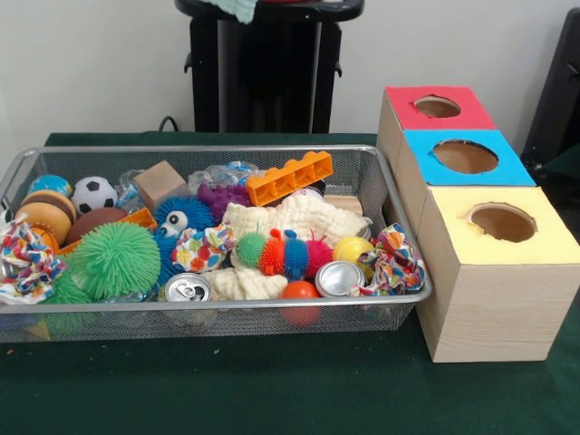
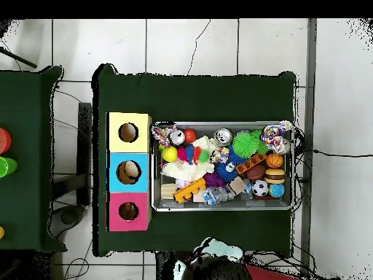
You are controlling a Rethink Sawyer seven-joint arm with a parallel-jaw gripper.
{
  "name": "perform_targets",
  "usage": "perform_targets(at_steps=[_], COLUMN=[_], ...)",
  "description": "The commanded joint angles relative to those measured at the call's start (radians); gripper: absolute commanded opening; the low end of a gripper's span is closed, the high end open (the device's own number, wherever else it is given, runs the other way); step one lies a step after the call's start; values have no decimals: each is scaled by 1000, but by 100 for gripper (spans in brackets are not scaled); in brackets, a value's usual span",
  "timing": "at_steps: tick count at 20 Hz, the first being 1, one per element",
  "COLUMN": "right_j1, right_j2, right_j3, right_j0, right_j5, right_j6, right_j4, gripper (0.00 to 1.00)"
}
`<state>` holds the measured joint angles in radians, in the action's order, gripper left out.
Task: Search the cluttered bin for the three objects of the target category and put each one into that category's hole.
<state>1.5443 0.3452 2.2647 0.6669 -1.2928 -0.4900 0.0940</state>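
Observation:
A wire mesh bin [image 1: 399, 204] [image 2: 224, 207] is full of mixed toys. Among them are a green spiky ball [image 1: 115, 259], a soccer ball [image 1: 93, 193], two cans [image 1: 188, 288] [image 1: 338, 277], a rainbow caterpillar [image 1: 284, 254], an orange toothed brick [image 1: 290, 178], a wooden cube [image 1: 159, 182] and patterned cloths [image 1: 395, 260]. Beside the bin stands a wooden box with a red hole [image 1: 437, 106], a blue hole [image 1: 465, 156] and a yellow hole [image 1: 502, 221]. My gripper [image 1: 237, 8] shows only by the pale cloth it holds at the top edge, well behind the bin.
The black pedestal [image 1: 267, 72] rises behind the bin. In the overhead view a second green table [image 2: 25, 157] with small coloured objects stands to the left. Green cloth [image 1: 272, 390] stretches in front of the bin.

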Motion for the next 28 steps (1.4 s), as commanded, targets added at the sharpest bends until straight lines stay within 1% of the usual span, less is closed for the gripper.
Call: perform_targets(at_steps=[1,6,8,13,15,19,22,23,24,26,27,28], right_j1=[-150,-244,-294,-458,-516,-640,-709,-709,-722,-682,-646,-653], right_j2=[-7,-23,-28,-56,-68,-99,-111,-111,-115,-107,-100,-100], right_j3=[12,29,30,12,1,-29,-49,-57,-59,-35,-18,-18], right_j0=[-14,-29,-39,-64,-92,-128,-141,-130,-134,-135,-129,-131], right_j5=[147,263,314,468,525,626,675,666,678,669,651,655], right_j6=[399,435,455,516,541,562,557,543,545,540,528,529], right_j4=[51,73,87,152,168,188,188,186,186,167,152,150], gripper=[0,0,0,0,0,0,0,0,0,0,0,0])
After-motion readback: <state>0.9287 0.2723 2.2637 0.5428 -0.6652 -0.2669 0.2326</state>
